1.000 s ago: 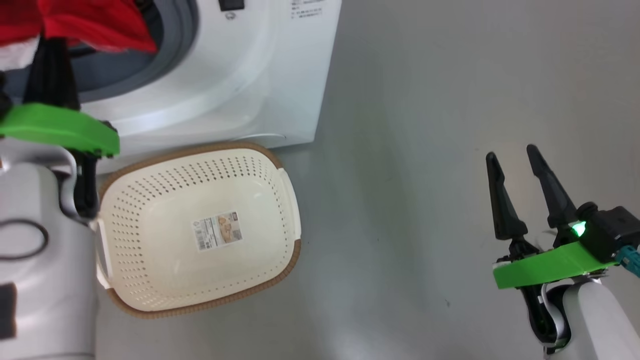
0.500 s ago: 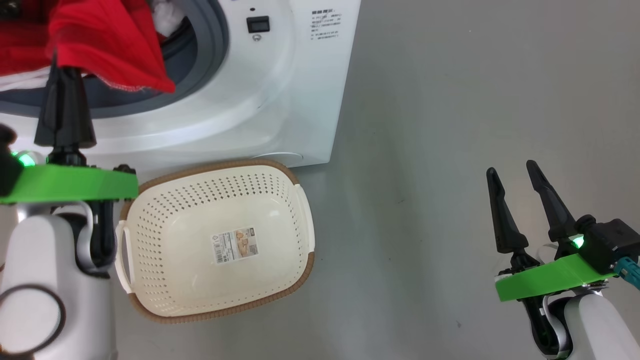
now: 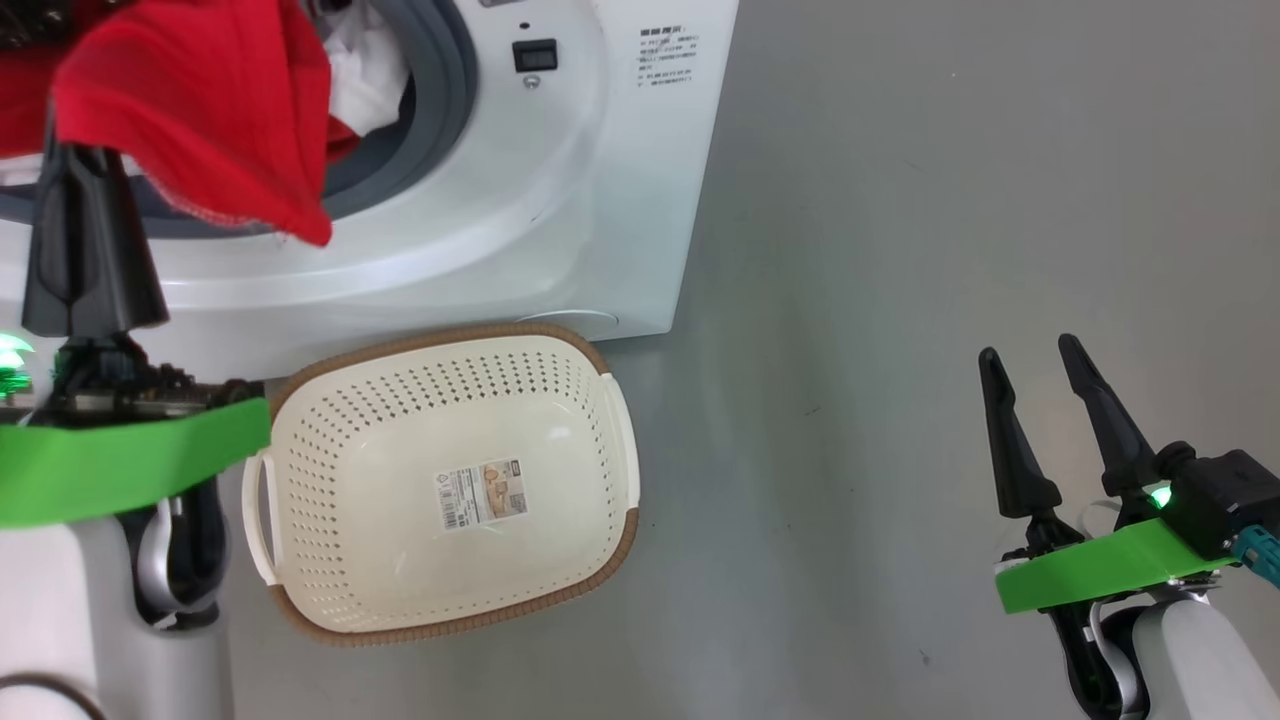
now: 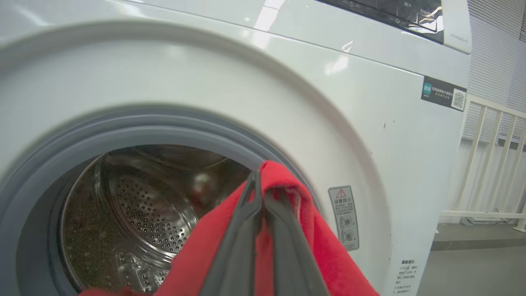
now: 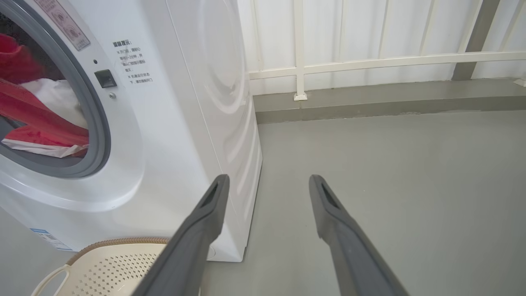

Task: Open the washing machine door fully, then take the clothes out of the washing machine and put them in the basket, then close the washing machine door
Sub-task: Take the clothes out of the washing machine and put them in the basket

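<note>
The left pincer (image 4: 259, 193) is clamped on a fold of the soft bright red fabric garment (image 3: 220, 110), which hangs half out of the white front-loading washing machine (image 3: 600, 200), near the cream perforated plastic basket (image 3: 440, 345). The garment looks light, limp and prone to snagging, so a bunched fold seems the best hold. The right pincer (image 3: 1029, 346) hangs wide and empty.

Bright, even light w/ glare on washing machine (image 3: 560, 200); wrist views edge-warped.

Bare laundry corner, I'd say: big white front-loading washing machine (image 5: 185, 123) on smooth grey floor (image 5: 390, 164), white slatted railing (image 5: 370, 62) behind it.
</note>
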### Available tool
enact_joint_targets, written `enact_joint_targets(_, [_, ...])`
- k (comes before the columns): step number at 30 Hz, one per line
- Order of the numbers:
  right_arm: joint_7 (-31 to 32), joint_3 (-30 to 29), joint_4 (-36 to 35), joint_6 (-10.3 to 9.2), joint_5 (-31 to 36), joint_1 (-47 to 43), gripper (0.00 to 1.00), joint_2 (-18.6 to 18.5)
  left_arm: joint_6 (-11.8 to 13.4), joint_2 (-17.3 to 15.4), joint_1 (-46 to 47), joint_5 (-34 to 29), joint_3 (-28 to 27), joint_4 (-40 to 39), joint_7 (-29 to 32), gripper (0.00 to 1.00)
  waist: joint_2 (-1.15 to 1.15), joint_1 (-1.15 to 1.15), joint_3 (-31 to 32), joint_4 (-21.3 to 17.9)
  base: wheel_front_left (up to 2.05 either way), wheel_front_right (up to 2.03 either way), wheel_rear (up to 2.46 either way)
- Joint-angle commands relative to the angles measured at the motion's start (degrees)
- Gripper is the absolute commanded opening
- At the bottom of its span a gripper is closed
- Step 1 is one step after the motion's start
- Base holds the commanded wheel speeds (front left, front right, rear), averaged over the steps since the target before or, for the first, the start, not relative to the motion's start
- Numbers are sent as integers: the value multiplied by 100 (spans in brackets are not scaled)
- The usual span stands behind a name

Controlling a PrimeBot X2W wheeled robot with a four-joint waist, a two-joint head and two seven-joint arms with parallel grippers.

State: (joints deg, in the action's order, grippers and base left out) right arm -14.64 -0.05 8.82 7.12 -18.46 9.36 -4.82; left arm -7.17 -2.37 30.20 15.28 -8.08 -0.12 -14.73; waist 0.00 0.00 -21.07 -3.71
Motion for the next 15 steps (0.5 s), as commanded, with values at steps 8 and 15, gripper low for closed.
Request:
enact_joint_targets(8, [-36, 90, -169, 36, -58, -26, 100, -38, -31, -69, -221, -6, -158, -962, -27, 0, 0, 0, -37, 1, 0, 0, 0])
enact_joint_targets(15, [-36, 65, -173, 36, -62, 1, 100, -41, -30, -54, -310, 0, -114, -1406, -27, 0, 0, 0, -112, -16, 0, 0, 0])
